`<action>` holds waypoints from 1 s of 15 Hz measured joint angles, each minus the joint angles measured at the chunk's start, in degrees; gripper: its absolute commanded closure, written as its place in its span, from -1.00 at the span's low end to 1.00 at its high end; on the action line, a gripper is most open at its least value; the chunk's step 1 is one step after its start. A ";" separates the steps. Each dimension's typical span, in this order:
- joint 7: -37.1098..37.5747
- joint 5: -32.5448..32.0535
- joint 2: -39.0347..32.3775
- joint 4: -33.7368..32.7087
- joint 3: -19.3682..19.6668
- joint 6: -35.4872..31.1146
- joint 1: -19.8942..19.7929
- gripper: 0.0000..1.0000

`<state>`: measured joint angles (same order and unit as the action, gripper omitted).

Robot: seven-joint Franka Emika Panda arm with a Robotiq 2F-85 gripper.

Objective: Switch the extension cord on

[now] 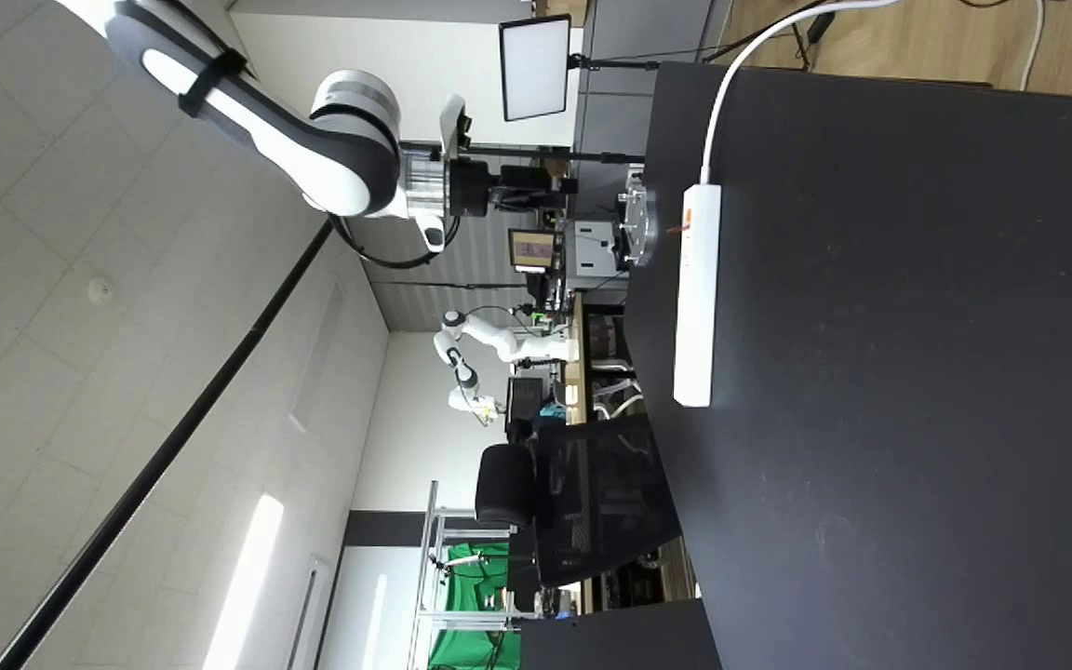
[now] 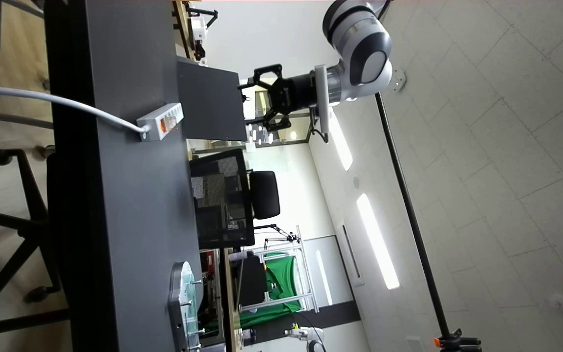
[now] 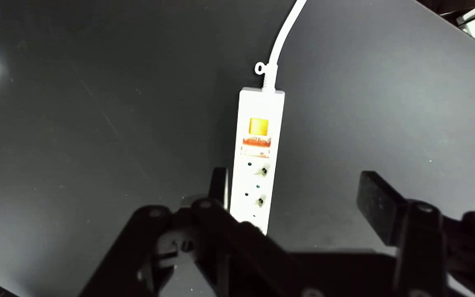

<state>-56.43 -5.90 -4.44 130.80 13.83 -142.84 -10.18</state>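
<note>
First, press my fingers (image 3: 379, 204) together, then line them up over the orange switch (image 3: 258, 126).

At present my gripper (image 2: 244, 104) has those fingers spread wide, pinching nothing. The extension cord (image 3: 256, 161) lies on the black table (image 1: 908, 372), well below me, its switch at the end where the cable (image 3: 283, 36) leaves. To do this well, I should make one blunt point of my tips, shift toward that end, and come straight down on one half of the switch, firmly but briefly; a slanted push might slide the extension cord along the table. Which half means on, I cannot tell. My arm (image 1: 303, 154) reaches in from above, and in both exterior views it points me down toward the table, my tips well clear of the extension cord.
</note>
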 measured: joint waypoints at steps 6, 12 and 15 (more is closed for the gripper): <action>-1.58 3.13 -11.02 -3.58 -1.75 -3.75 -3.78 0.79; -1.84 3.86 -16.02 -7.26 -4.74 -3.98 -6.59 1.00; -1.87 3.85 -17.31 -8.33 -5.38 -3.98 -7.29 1.00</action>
<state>-58.29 -2.05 -21.75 122.47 8.45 -146.82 -17.47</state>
